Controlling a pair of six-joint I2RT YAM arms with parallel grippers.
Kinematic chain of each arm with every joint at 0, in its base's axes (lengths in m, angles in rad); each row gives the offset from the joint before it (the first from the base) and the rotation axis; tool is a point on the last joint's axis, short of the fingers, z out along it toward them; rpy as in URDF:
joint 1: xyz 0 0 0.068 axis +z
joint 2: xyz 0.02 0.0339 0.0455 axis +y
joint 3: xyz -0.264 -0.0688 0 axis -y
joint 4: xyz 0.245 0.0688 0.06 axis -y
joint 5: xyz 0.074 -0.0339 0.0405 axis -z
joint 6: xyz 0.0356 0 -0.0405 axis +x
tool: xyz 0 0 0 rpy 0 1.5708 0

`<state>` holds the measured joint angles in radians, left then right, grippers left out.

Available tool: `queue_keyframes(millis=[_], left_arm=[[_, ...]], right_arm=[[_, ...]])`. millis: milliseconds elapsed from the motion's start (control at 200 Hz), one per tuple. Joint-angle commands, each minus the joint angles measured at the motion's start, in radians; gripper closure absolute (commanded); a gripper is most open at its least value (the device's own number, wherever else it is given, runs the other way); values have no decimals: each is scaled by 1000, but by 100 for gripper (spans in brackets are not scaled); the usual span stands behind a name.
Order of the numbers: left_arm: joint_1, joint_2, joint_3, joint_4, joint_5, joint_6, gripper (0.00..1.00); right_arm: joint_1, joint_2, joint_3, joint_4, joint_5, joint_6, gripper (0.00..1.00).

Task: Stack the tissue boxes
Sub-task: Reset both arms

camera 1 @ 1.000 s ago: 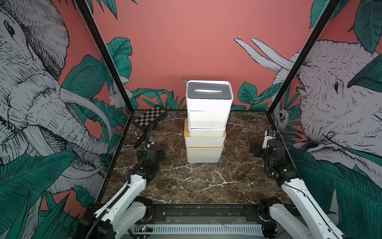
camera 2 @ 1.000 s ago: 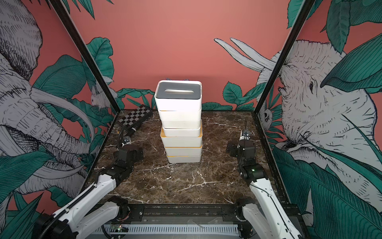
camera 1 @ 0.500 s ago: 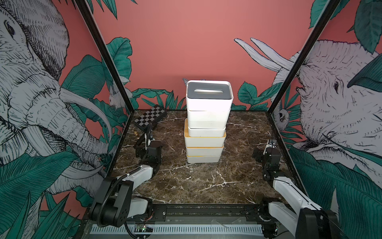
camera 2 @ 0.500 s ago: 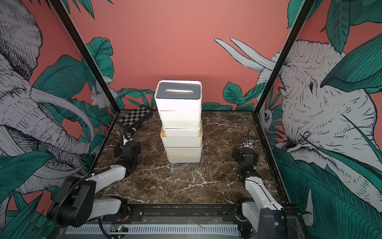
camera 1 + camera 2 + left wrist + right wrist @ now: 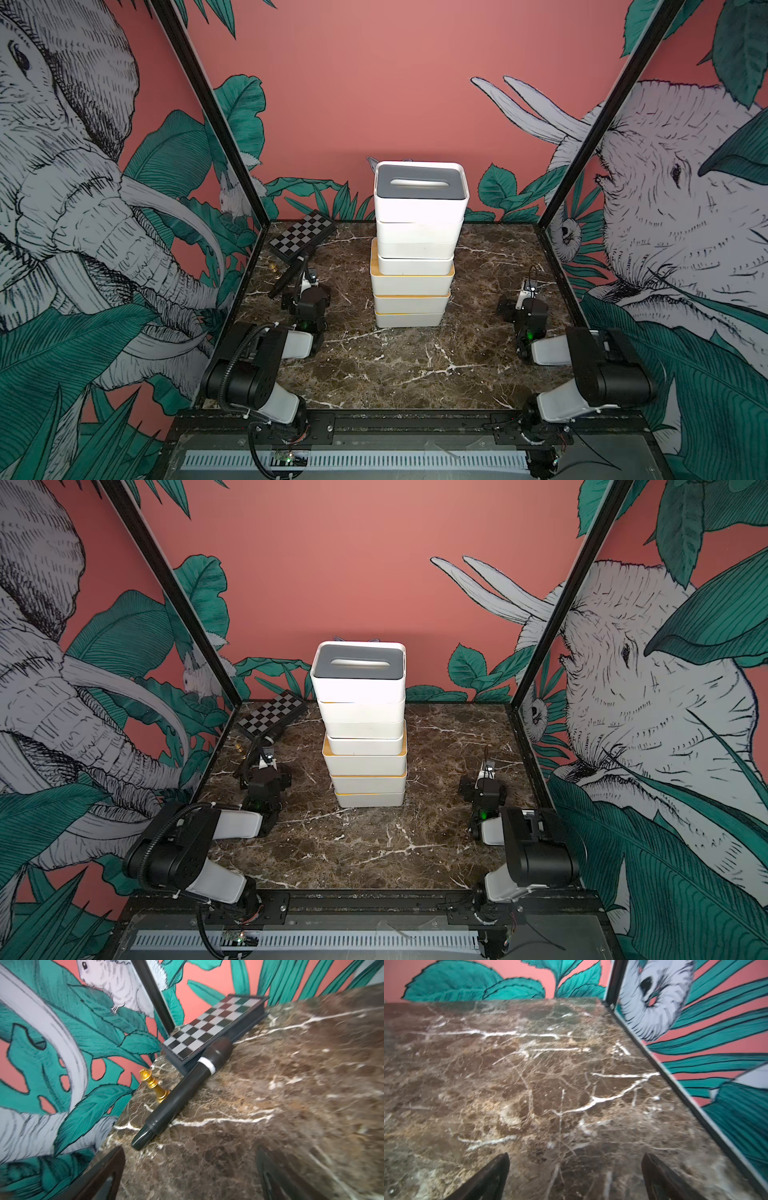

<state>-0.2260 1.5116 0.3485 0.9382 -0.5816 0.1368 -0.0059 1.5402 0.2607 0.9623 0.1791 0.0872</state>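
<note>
The tissue boxes (image 5: pixel 413 249) (image 5: pixel 363 729) stand as one tall stack of several white boxes in the middle of the marble table, seen in both top views. The top box has a grey slotted lid (image 5: pixel 419 187); yellow and bamboo lid edges show lower down. My left gripper (image 5: pixel 306 279) (image 5: pixel 191 1167) rests low, left of the stack and apart from it, open and empty. My right gripper (image 5: pixel 528 287) (image 5: pixel 575 1167) sits low to the stack's right, also open, with only bare marble between its fingers. The boxes do not show in either wrist view.
A black-and-white checkerboard case (image 5: pixel 302 237) (image 5: pixel 212 1028) lies at the back left corner. A black cylinder (image 5: pixel 182 1088) and a small gold chess piece (image 5: pixel 153 1084) lie just ahead of the left gripper. Patterned walls (image 5: pixel 716 1043) close both sides.
Both arms have folded down and back toward the front rail, their elbows now high. The stack has not moved and both grippers stay open.
</note>
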Motion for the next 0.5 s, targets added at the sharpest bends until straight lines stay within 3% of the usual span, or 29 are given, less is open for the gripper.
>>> queue_keyframes(millis=[0, 50, 120, 195, 280, 350, 400, 495], left_arm=[[19, -11, -37, 110, 90, 20, 1], [30, -19, -41, 101, 128, 15, 1], [69, 0, -70, 150, 231, -6, 1], [87, 112, -90, 356, 255, 15, 0], [103, 17, -39, 86, 265, -42, 0], [133, 70, 14, 98, 302, -43, 1], [139, 27, 47, -59, 307, -69, 1], [143, 57, 34, 23, 305, -58, 0]], right_arm=[[-1, -35, 36, 35, -23, -17, 1], [-1, -18, 72, 1, 3, -6, 1], [7, -19, 121, -93, -60, -43, 1], [10, -8, 148, -126, -153, -87, 1], [12, -15, 151, -143, -161, -91, 1], [12, -11, 149, -133, -163, -92, 1], [12, -14, 150, -140, -162, -92, 1], [12, -14, 150, -138, -163, -92, 1]])
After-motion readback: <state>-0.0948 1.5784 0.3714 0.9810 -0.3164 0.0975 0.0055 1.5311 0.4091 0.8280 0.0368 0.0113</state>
